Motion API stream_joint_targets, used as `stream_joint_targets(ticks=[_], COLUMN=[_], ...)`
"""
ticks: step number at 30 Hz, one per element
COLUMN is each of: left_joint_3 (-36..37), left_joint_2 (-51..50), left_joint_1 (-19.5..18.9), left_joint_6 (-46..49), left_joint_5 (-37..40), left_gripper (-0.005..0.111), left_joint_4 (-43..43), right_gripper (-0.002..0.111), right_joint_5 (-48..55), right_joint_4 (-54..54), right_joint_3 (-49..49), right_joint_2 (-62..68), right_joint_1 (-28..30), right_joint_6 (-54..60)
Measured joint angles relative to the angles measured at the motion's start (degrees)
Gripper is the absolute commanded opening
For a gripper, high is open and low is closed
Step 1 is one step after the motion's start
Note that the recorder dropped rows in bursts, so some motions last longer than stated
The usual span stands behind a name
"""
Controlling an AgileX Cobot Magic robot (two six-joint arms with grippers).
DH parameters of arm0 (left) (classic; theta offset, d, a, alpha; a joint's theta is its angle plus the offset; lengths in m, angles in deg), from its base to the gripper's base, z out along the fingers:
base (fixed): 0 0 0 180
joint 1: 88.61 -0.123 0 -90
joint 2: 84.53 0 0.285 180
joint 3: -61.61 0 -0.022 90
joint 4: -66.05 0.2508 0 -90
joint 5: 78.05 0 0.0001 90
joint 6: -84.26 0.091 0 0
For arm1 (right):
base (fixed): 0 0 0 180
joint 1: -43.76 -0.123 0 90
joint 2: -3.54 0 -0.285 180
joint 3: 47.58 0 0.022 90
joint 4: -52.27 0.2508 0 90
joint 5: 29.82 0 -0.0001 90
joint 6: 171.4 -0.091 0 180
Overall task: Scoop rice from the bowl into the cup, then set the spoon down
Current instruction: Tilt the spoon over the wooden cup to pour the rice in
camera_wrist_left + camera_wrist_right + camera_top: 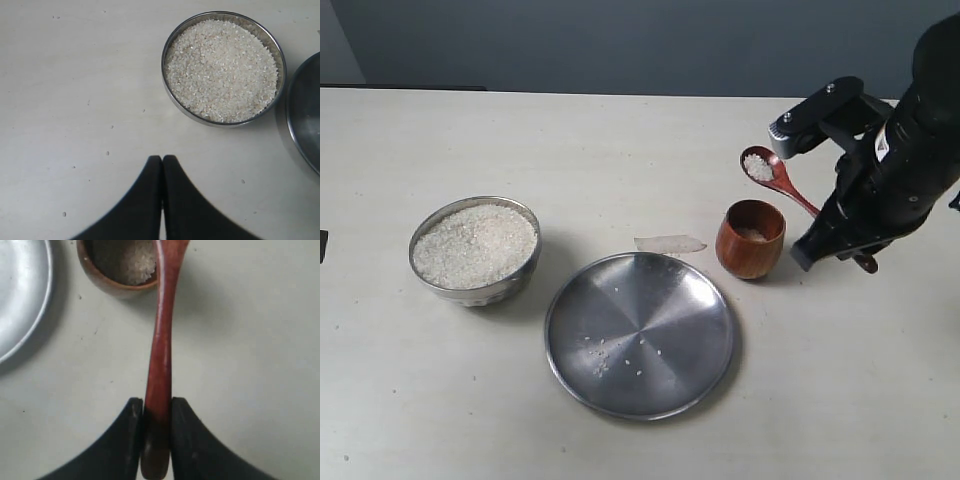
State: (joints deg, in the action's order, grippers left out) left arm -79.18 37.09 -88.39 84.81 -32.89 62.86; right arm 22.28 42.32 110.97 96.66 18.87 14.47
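Pressing the left gripper (pixel 162 161) closed and empty near the bowl (pixel 470 292) heaped with rice (pixel 475 243), at ten o'clock of the plate (pixel 660 320). Clamping the right gripper (pixel 157 407) on the spoon (pixel 790 190) by its handle, hovering its rice-laden head at twelve o'clock of the cup (pixel 748 255), itself at two o'clock of the plate.

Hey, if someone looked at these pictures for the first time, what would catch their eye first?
Probably the right pincer clamped on the wooden spoon, whose head carries a little rice, close to the wooden cup at the right of the exterior view. Next come the steel bowl full of rice at the left and the wide steel plate in the middle with a few stray grains.
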Motion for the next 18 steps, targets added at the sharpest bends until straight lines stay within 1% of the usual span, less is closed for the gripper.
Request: stream_joint_targets(ticks=[6,14,18], left_joint_3=[0.0,0.0,0.0], left_joint_2=[0.0,0.0,0.0], left_joint_1=[0.0,0.0,0.0], left_joint_6=[0.0,0.0,0.0], left_joint_5=[0.0,0.0,0.0], left_gripper=[0.0,0.0,0.0], left_joint_4=[0.0,0.0,0.0], right_gripper=[-0.001,-0.001,-0.001], right_joint_5=[-3.5,-4.2,-4.2], right_joint_4=[-1.2,-4.4,-7.8], right_joint_3=[-3.3,-3.4,-3.4], right_joint_2=[-0.1,-0.1,-0.1], right_joint_1=[0.0,0.0,0.0], right_joint_6=[-0.5,-1.9,-2.0])
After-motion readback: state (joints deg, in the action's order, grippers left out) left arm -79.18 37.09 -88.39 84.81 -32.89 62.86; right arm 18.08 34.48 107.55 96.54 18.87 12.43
